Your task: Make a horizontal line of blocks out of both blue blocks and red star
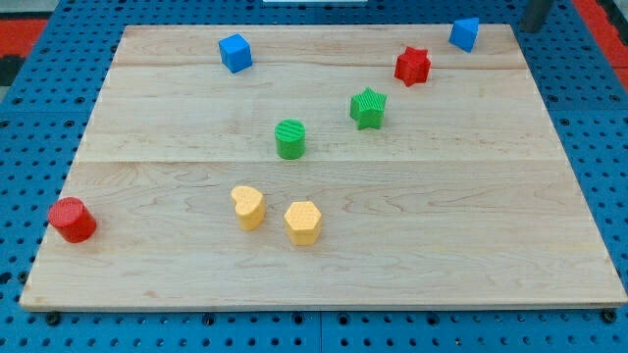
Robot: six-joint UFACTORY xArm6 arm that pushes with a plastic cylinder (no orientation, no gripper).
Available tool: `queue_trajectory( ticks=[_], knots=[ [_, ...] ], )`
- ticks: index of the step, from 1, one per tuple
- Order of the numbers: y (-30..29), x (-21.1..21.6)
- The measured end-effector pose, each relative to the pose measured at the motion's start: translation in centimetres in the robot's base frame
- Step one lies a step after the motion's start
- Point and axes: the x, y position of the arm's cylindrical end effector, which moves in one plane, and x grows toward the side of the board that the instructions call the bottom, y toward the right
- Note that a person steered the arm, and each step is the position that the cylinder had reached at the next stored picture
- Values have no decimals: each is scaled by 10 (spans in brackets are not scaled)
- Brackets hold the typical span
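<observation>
A blue cube [235,52] sits near the top left of the wooden board [392,275]. A second blue block [465,33] sits at the board's top right corner. The red star [413,66] lies just below and left of that block, a small gap apart. A dark rod shows at the view's top right edge, with my tip [531,28] just right of the second blue block, off the board's corner and not touching it.
A green star [368,108] lies below and left of the red star. A green cylinder [290,139] is near the middle. A yellow heart [248,207] and a yellow hexagon [303,223] sit lower down. A red cylinder [72,220] sits at the left edge.
</observation>
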Motion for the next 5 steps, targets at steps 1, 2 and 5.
queue_trajectory(
  ticks=[1,2,5],
  knots=[
    [10,15],
    [-21,44],
    [-156,7]
  ],
)
